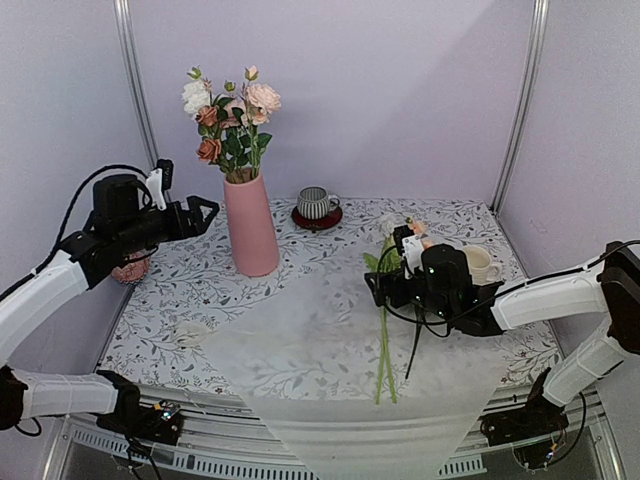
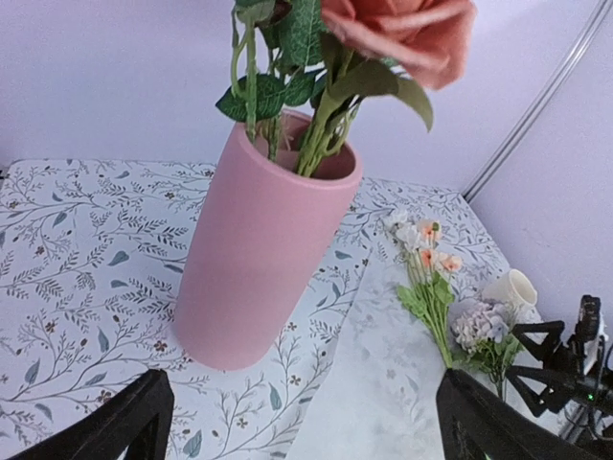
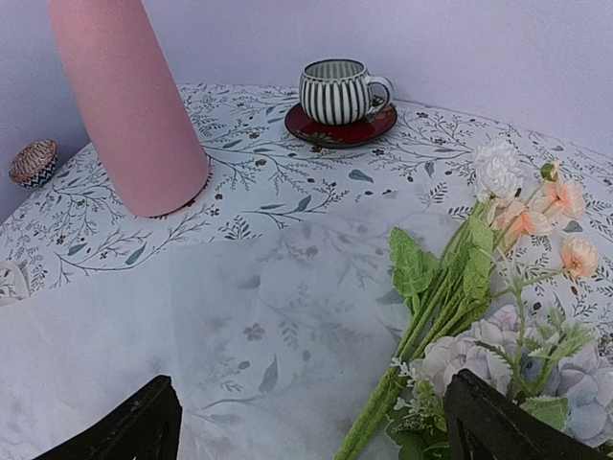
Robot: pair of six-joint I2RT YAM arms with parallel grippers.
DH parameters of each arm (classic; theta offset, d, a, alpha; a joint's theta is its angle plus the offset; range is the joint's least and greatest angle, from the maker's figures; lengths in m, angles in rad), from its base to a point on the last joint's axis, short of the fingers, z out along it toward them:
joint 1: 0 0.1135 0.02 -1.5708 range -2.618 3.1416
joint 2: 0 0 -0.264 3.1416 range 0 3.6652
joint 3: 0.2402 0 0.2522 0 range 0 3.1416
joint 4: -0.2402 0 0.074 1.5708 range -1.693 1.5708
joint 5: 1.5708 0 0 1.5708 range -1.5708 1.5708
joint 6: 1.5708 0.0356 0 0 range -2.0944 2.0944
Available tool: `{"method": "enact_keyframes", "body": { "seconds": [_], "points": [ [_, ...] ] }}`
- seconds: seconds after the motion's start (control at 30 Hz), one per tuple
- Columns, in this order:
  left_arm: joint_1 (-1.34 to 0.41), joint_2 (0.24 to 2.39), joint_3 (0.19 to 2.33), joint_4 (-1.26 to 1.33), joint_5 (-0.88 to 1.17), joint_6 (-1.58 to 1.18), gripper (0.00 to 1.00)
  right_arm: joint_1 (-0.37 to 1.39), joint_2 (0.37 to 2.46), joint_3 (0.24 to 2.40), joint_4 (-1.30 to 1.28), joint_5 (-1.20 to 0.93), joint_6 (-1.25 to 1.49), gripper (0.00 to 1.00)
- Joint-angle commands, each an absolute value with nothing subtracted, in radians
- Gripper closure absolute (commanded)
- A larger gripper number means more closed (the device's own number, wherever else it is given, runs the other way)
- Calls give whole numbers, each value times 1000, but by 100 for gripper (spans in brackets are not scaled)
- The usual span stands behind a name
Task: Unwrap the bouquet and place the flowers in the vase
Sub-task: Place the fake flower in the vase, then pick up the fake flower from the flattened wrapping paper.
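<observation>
The unwrapping is judged to be done: the wrapping paper (image 1: 300, 350) is spread flat on the table and no cone or tied bow is seen around any stems. The filling is judged to be partly done. The vase (image 1: 250, 225) is found upright just ahead of the left gripper (image 1: 205, 215), and several of the flowers (image 1: 232, 115) are stood in it, their green stems inside the slanted rim and their pink, peach and white blooms well above it. The left gripper's fingers are spread wide and nothing is held between them. What is left is a small bunch of loose flowers (image 3: 460, 287), laid on the paper directly below and ahead of the right gripper (image 1: 378, 288), nearer its right finger, the blooms pointing away from it and the stems trailing back beneath it. The right gripper's fingers are likewise parted wide and nothing is gripped. From that gripper the vase is seen well apart, ahead and to the left across the paper. A striped mug (image 3: 337, 91) on a red saucer (image 3: 340, 129) is set farther ahead, with nothing seen rising from it; a cream mug (image 1: 482, 264) stands just beyond the right gripper, its inside not readable.
</observation>
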State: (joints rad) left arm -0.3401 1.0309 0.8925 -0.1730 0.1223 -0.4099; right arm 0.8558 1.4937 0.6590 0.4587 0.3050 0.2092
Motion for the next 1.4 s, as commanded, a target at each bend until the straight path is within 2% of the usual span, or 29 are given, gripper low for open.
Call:
{"method": "enact_keyframes", "body": {
  "seconds": [0.0,0.4,0.87,1.17,1.37],
  "points": [
    [-334,988,849,-236,98,-386,2,850,1459,687,363,307,274,3],
    [-333,953,728,-113,263,-403,2,850,1352,750,46,228,505,2],
    [-333,905,648,-35,260,-451,2,850,1372,836,-216,164,616,3],
    [-334,903,588,31,337,-465,2,852,1522,968,-369,82,673,14],
    [-335,912,568,33,328,-471,2,855,1611,1041,-456,84,720,30]
  ]
}}
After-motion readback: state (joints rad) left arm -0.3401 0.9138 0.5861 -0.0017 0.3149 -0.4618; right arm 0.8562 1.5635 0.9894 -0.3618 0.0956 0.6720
